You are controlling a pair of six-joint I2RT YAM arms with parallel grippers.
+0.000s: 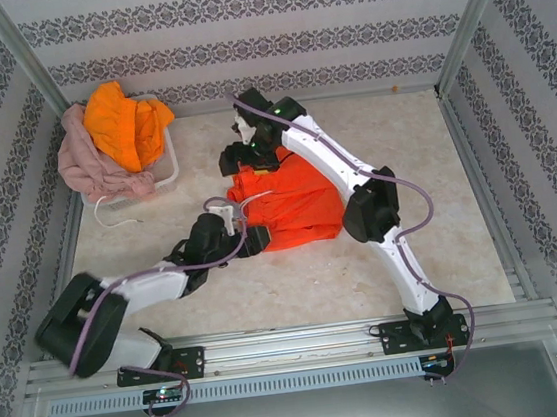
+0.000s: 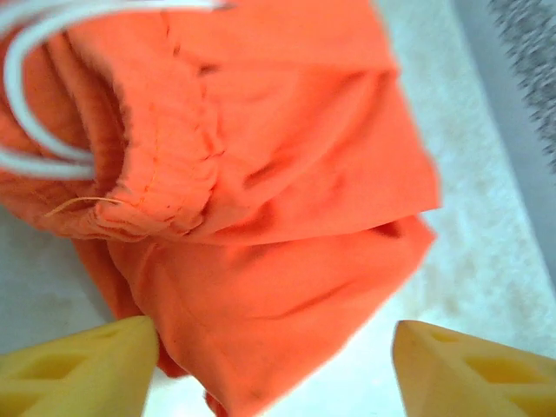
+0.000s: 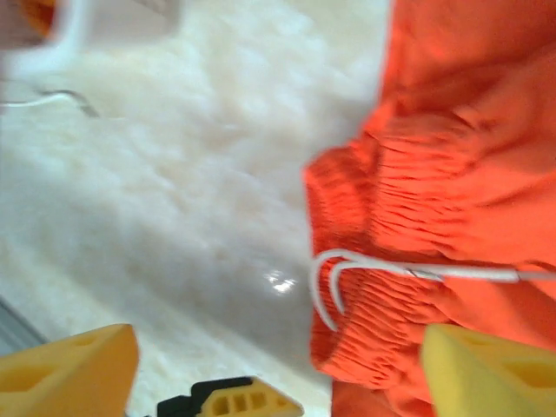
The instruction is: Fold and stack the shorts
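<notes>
The right hand's (image 3: pixel 278 373) yellow fingers (image 3: pixel 69 369) stand wide apart over the pale tabletop (image 3: pixel 191 174), gripping nothing. The red-orange shorts (image 3: pixel 460 130) lie crumpled beside one finger, with a white drawstring (image 3: pixel 347 265) looping off the gathered waistband (image 3: pixel 382 200). A blurred white basket (image 3: pixel 104 26) sits beyond.

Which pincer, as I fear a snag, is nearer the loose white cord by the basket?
Left. The left pincer hovers just right of the cord; the right pincer is farther back.
</notes>
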